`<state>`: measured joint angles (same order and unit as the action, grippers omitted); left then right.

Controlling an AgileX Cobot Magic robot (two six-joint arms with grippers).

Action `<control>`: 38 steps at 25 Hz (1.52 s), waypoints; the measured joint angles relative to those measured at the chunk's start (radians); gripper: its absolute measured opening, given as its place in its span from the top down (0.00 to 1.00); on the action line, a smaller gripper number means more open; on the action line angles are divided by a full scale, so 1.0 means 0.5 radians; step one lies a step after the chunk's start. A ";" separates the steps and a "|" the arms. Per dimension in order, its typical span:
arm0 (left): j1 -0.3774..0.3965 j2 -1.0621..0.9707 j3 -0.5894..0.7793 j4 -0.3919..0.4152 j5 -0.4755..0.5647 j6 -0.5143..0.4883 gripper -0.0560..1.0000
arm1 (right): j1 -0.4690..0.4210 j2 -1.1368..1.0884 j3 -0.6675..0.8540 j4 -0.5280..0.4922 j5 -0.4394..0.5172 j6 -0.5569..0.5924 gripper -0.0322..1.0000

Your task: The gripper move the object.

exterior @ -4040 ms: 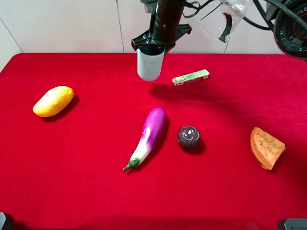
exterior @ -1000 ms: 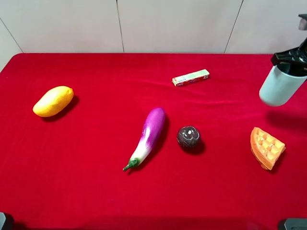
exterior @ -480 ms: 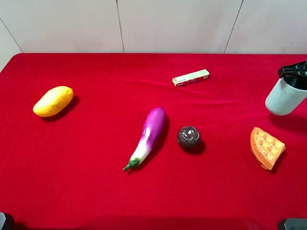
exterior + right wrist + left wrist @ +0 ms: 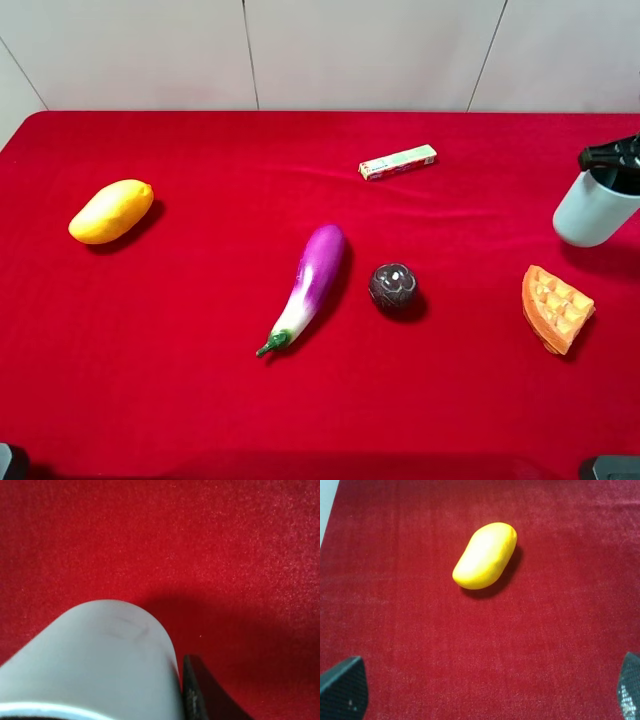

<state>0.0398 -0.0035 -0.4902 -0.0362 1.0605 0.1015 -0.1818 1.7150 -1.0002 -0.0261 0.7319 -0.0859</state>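
- While its jaws are clamped on the rim of the pale blue-green cup (image 4: 593, 212), the right gripper (image 4: 612, 162) hangs at the far right edge of the high view, a little above mid-height and partly cut off by the frame.
- Seen from the right wrist, one black finger (image 4: 196, 694) presses against the outside wall of the cup (image 4: 95, 660).
- The cup tilts, its mouth up in the gripper and its base swung toward the lower left. Its shadow falls on the red cloth (image 4: 200, 380) just beside it. Whether the base touches the cloth cannot be told.
- Below the cup, at the lower right of the frame, an orange waffle wedge (image 4: 555, 308) lies apart from it.
- Toward the centre sits a dark round fruit (image 4: 393, 286), just beside a purple eggplant (image 4: 312, 280) that lies on a diagonal, green stem toward the lower left.
- Above those two, at upper centre, a small green-and-white box (image 4: 398, 161) lies near the back of the cloth.
- At the far left a yellow mango (image 4: 111, 211) lies alone, well apart from the cup.
- The left gripper (image 4: 485, 690) shows only in its own wrist view, and it is spread. Its dark fingertips (image 4: 342, 690) stand wide apart with only red cloth between them, and the mango (image 4: 485, 556) lies beyond them.
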 joint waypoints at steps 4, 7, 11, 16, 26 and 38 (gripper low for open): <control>0.000 0.000 0.000 0.000 0.000 0.000 0.01 | 0.000 0.000 0.093 0.000 -0.133 0.000 0.92; 0.000 0.000 0.000 0.000 0.000 0.000 0.01 | 0.000 0.000 0.111 0.000 -0.202 0.000 0.92; 0.000 0.000 0.000 0.000 0.000 0.000 0.01 | 0.000 0.002 0.111 0.000 -0.249 -0.002 0.92; 0.000 0.000 0.000 0.000 0.000 0.000 0.01 | 0.000 0.060 0.111 0.000 -0.251 -0.002 0.92; 0.000 0.000 0.000 0.000 0.000 0.000 0.01 | 0.000 0.149 0.111 0.000 -0.267 -0.002 0.92; 0.000 0.000 0.000 0.000 0.000 0.000 0.01 | 0.000 0.149 0.111 0.002 -0.287 -0.002 0.58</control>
<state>0.0398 -0.0035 -0.4902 -0.0362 1.0605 0.1015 -0.1818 1.7893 -0.9445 -0.0252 0.5882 -0.0867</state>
